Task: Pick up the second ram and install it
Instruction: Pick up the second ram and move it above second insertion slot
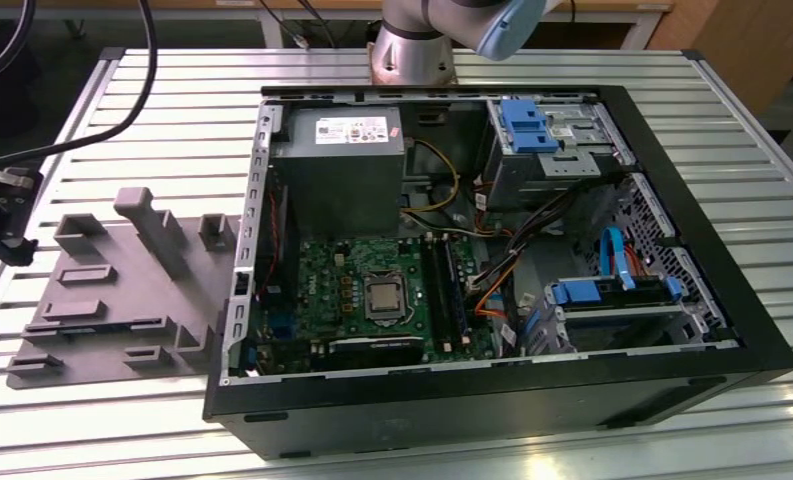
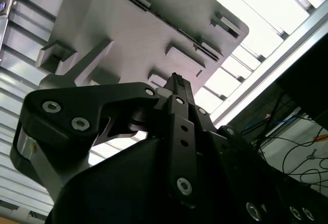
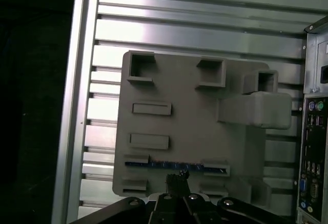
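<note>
The gripper (image 3: 177, 176) hangs over the grey holder (image 3: 195, 121), jaws seemingly together, empty, near the second ram (image 3: 200, 165) slotted there.

No writing could be read. A white label (image 1: 349, 130) lay on the grey power-supply box (image 1: 336, 185), at about eleven o'clock inside the open computer case (image 1: 476, 410), but its print was illegible.

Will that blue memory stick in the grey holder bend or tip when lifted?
The second ram shows as a thin blue strip, so probably stiff, light and fragile. Slots in the grey holder cradle its ends, so it likely won't tip before lifting.
</note>
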You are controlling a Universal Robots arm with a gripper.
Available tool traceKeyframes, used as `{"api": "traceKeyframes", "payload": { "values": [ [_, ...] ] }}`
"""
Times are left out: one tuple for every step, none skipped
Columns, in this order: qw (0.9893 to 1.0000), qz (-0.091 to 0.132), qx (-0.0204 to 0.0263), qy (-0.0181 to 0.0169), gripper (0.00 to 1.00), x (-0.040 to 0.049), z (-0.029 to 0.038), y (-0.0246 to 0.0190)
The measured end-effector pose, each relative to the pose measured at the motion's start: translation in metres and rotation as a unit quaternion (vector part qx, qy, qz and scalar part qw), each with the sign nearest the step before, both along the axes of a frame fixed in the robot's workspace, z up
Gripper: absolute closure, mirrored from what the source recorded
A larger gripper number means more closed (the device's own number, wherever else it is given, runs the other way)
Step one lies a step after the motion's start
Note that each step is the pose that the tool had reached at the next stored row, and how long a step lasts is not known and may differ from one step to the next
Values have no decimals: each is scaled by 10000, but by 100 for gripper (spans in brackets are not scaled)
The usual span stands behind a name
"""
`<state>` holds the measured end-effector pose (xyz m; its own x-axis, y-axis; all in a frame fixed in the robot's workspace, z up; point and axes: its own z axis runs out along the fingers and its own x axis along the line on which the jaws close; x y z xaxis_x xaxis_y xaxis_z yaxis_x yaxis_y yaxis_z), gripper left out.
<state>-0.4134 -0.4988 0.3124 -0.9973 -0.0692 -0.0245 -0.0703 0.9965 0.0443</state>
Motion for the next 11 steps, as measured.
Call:
{"api": "traceKeyframes", "payload": {
  "values": [
    [10000,28,0,0,89,0,0,0],
    [10000,54,0,0,89,0,0,0],
    [10000,81,0,0,89,0,0,0],
    [9999,112,0,0,89,0,0,0],
    [9999,143,0,0,89,0,0,0],
    [9998,181,0,0,89,0,0,0],
    [9998,217,0,0,89,0,0,0],
    [9997,252,0,0,89,0,0,0],
    [9996,284,0,0,89,0,0,0],
    [9995,324,0,0,89,0,0,0],
    [9994,360,0,0,89,0,0,0]
  ]
}}
